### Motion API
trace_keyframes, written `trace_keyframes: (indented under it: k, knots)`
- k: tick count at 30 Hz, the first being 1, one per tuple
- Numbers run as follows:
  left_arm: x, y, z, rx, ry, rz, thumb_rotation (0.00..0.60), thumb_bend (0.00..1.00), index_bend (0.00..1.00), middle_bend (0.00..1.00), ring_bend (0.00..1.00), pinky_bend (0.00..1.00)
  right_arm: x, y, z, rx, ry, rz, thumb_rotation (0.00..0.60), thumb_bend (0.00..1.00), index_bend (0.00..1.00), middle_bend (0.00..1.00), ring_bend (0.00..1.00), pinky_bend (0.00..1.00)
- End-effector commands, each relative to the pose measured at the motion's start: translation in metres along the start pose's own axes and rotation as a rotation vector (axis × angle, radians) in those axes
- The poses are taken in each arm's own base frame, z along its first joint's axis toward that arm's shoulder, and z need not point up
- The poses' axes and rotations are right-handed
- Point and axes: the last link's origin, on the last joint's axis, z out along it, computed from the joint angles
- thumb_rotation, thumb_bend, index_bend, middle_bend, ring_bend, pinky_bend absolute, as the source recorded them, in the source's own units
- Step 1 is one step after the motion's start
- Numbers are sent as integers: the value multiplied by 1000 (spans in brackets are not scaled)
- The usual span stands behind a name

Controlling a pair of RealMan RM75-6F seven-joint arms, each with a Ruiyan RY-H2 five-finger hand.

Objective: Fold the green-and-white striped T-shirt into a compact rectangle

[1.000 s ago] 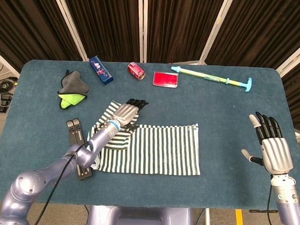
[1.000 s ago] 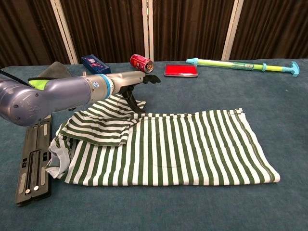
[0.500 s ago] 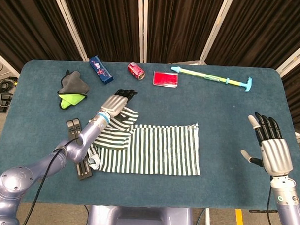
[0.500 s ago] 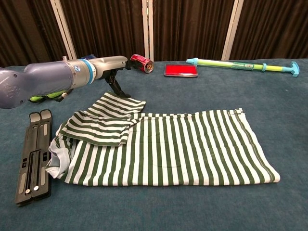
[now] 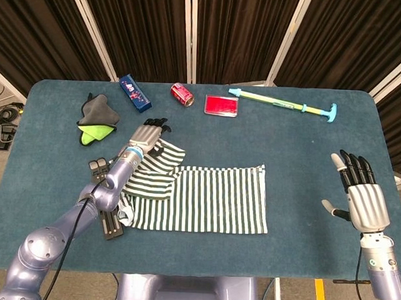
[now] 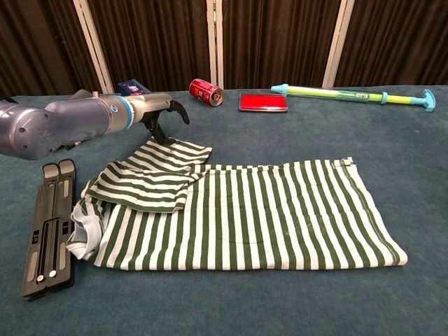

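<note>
**Sleeve folded in, left robot hand above its far edge**

Near the middle of the blue-covered counter point(image 5: 305, 160) the green-and-white striped T-shirt point(image 6: 266, 213) is laid flat, its hem toward the right edge and its collar toward the left edge. One sleeve point(image 6: 155, 176) is seen folded inward over the body of the shirt. The left robot hand point(image 5: 147, 133) is poised at the far tip of that sleeve with fingers curled downward; nothing is seen held in it, though contact with the cloth cannot be ruled out. The right robot hand point(image 5: 362, 202) is held up near the right edge, fingers spread and empty, well apart from the shirt.

A snag is judged the main risk: if a curled fingertip is caught in the sleeve fabric, the fold could be dragged open by any lift. The bunched collar area beside the black flat folding stand point(image 6: 47, 227) could also be trapped under a later fold, so that a lumpy, uneven rectangle would result.

No open containers are present; a red drink can point(image 5: 182, 94) is lying on its side near the far edge, its contents not visible.
</note>
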Motion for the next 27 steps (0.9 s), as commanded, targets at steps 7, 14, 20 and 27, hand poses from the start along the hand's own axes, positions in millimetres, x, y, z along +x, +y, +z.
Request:
trace_keyframes:
  k: [7,14,20,27]
  knots:
    - [-10,0,1,8,-22,-2,600,448,260,0,0,0,0,1,0,-4,0,1,600,20,75,0,0,0]
    - [-13,2,2,3,-16,-8,600,448,279,0,0,0,0,0,0,-2,0,-1,600,21,75,0,0,0]
    - [-15,0,2,13,-28,-4,600,450,302,0,0,0,1,0,0,-1,6,3,600,20,75,0,0,0]
    - [-17,-2,2,26,-38,-13,600,450,333,0,0,0,2,0,0,2,8,6,600,20,75,0,0,0]
